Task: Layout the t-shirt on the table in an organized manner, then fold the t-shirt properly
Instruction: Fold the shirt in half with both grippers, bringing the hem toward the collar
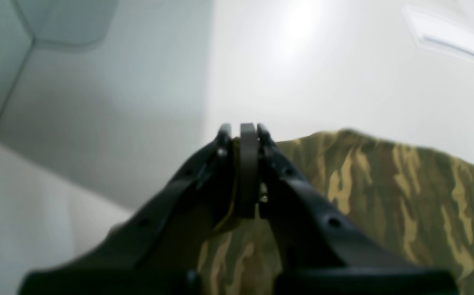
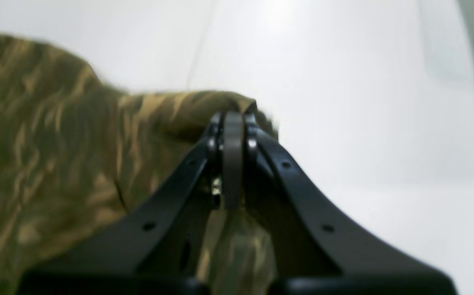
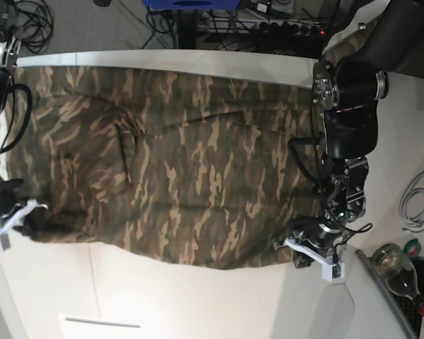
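At the left of the base view the right gripper (image 3: 30, 222) is clamped tight on the lower corner of the t-shirt (image 3: 184, 169), and its wrist view shows camouflage cloth bunched between the closed fingertips (image 2: 233, 123). The shirt spreads wide across the middle of the white table (image 3: 198, 296), held up along the edge between the two arms. At the right, the left gripper (image 3: 297, 247) is likewise pinched narrow on the opposite corner, cloth caught between its fingers (image 1: 247, 135), with a glass bottle (image 3: 399, 272) beyond it.
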Robot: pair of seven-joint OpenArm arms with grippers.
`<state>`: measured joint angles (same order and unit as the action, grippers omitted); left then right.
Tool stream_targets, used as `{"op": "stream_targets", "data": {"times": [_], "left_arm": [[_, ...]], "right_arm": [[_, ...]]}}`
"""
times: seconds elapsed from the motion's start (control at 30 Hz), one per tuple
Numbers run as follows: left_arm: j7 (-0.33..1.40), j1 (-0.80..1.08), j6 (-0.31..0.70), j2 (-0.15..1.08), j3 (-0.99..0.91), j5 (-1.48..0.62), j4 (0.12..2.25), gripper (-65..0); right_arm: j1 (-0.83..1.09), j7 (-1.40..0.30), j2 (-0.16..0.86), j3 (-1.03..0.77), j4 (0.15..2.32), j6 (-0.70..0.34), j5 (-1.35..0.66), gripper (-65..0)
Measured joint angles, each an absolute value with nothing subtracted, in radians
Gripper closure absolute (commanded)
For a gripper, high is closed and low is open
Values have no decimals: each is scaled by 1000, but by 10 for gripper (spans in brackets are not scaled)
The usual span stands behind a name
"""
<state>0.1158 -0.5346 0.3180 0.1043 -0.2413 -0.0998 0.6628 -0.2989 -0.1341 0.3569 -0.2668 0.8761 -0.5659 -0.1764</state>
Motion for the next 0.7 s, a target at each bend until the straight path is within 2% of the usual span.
{"op": "stream_targets", "data": {"times": [0.37,0.53,0.7], "left_arm": [[106,-429,323,140,-241,-106,677,0],[109,-314,320,166,-242,-120,846,0],[225,-274,332,186,-241,-219,940,0]], "right_arm": [[-302,-102,411,-268,770,-567,-177,0],[-258,-132,437,-267,791,-567,-177,0],[-197,-148,429,-266,880,-567,-175,0]]}}
